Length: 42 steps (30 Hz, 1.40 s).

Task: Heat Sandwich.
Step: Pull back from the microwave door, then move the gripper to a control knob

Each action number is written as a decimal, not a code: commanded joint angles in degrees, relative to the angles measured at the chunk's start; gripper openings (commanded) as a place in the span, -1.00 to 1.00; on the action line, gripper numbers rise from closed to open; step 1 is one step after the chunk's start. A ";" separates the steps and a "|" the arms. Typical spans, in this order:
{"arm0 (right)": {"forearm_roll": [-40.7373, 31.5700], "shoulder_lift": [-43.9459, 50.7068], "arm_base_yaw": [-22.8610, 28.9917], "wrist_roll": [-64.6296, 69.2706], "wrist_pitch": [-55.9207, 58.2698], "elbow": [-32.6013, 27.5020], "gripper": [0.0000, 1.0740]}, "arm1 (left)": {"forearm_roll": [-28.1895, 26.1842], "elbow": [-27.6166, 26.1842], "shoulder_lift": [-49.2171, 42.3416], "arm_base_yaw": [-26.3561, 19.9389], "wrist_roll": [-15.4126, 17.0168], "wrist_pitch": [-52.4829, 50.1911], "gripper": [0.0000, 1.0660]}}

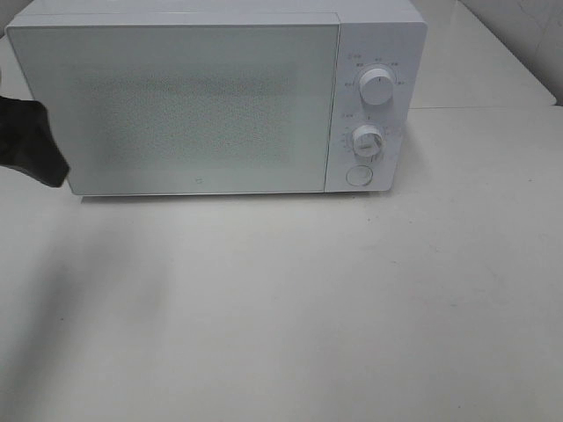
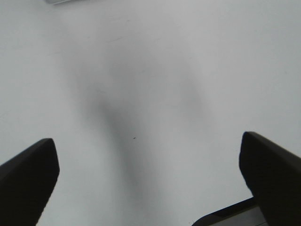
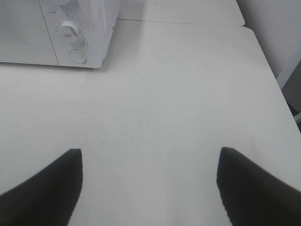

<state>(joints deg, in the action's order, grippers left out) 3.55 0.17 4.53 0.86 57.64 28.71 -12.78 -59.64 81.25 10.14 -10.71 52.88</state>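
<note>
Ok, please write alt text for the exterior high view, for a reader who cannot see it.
A closed white microwave stands at the back of a white table; its right panel has an upper knob, a lower knob and a round button. A black part of the left arm shows at the left edge, beside the microwave.

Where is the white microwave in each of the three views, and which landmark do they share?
Exterior high: the microwave fills the upper middle, door shut.
Left wrist: only a thin grey sliver at the edge, perhaps its base.
Right wrist: its control end shows in a far corner.
Shared landmark: the lower dial, in exterior high and right wrist.
</note>
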 commanded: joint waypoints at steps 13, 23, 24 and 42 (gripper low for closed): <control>0.34 1.49 -0.40 0.46 -0.52 -0.11 0.42 | 6.47 3.72 -11.06 -12.95 6.59 8.25 0.88; 0.34 1.49 -0.40 0.46 -0.52 -0.11 0.42 | 9.17 12.66 -26.70 -12.95 7.16 13.18 0.88; 0.34 1.49 -0.40 0.46 -0.52 -0.11 0.42 | 9.80 13.46 -28.42 -12.95 7.56 13.18 0.88; 0.34 1.49 -0.40 0.46 -0.52 -0.11 0.42 | 11.17 28.30 -61.36 -12.95 8.71 9.85 0.88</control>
<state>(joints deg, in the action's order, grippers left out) 3.55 0.17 4.53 0.86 57.64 28.71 -1.20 -32.26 22.40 -2.81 -2.46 64.29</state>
